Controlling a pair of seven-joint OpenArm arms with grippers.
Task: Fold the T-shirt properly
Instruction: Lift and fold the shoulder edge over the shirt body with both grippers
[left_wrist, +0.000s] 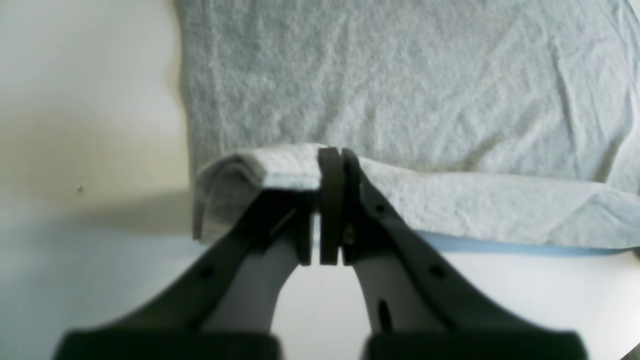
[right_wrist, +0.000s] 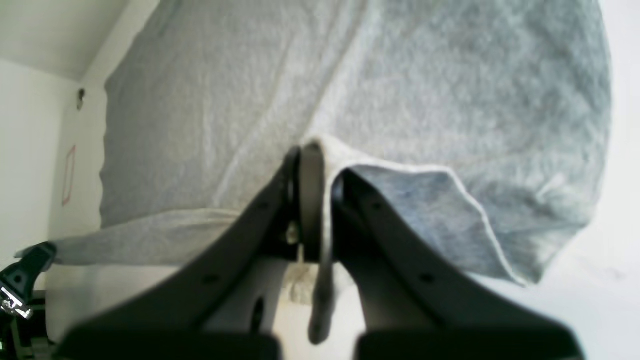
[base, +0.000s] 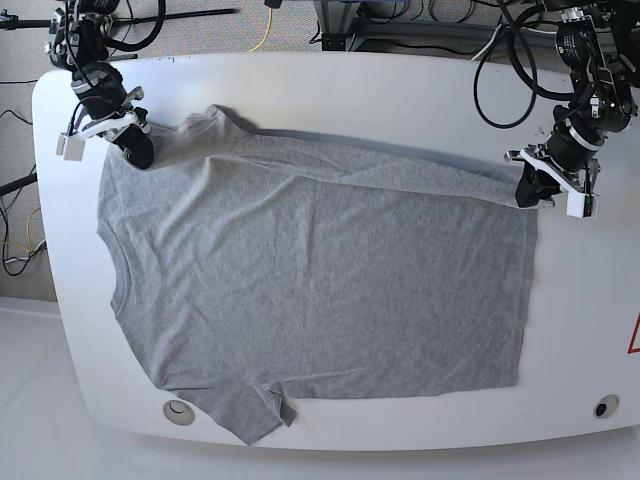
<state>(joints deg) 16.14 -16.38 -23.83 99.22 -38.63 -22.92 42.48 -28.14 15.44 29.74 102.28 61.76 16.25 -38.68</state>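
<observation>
T-shirt (base: 320, 290), the heather-grey short-sleeved cotton one, lies spread plain-side up on your white worktop (base: 300, 80). You've got the left claw (left_wrist: 331, 200) and right claw (right_wrist: 312, 205) both pinched on its far edge, so folding's barely begun, I'd say.

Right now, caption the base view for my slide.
Both grippers, left and right, pinch the far edge of a grey T-shirt spread on a white table.

A white table (base: 300, 75) with rounded corners fills the base view. Beyond its far edge, black cables (base: 500, 70) and a yellow cable (base: 262, 30) trail over grey floor (base: 200, 35).
</observation>
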